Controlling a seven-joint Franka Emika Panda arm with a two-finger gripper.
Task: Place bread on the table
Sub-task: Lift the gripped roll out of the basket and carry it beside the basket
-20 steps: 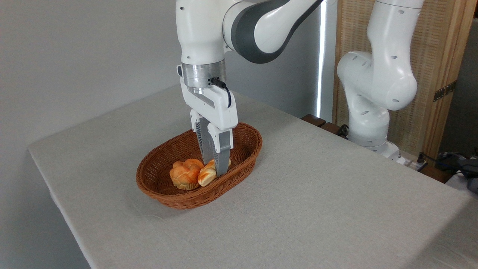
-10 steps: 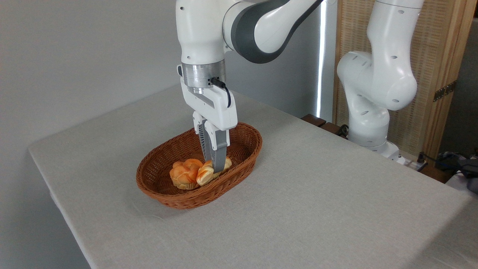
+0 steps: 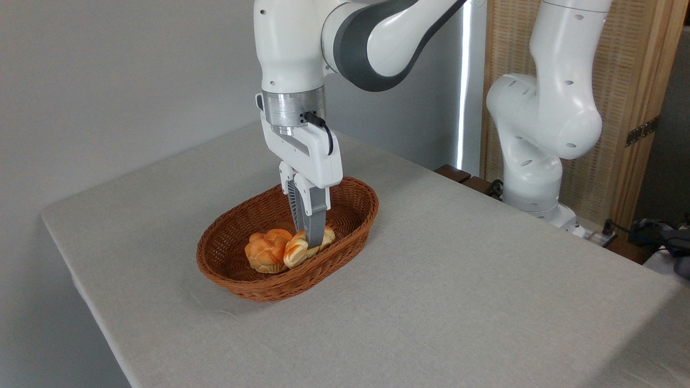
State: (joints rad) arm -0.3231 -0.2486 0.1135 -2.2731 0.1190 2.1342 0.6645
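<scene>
Two grey fingers of the gripper (image 3: 313,241) look clamped mid-loaf on the pale yellow braided bread (image 3: 299,250), inside the brown wicker basket (image 3: 353,203); long axis runs near-left to far-right, so lift straight up.

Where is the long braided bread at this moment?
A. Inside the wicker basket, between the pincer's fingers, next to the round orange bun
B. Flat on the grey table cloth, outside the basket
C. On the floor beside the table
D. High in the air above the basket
A: the bread is within the basket, the pincer closed around its middle, and the round bun sits just left of it.
</scene>
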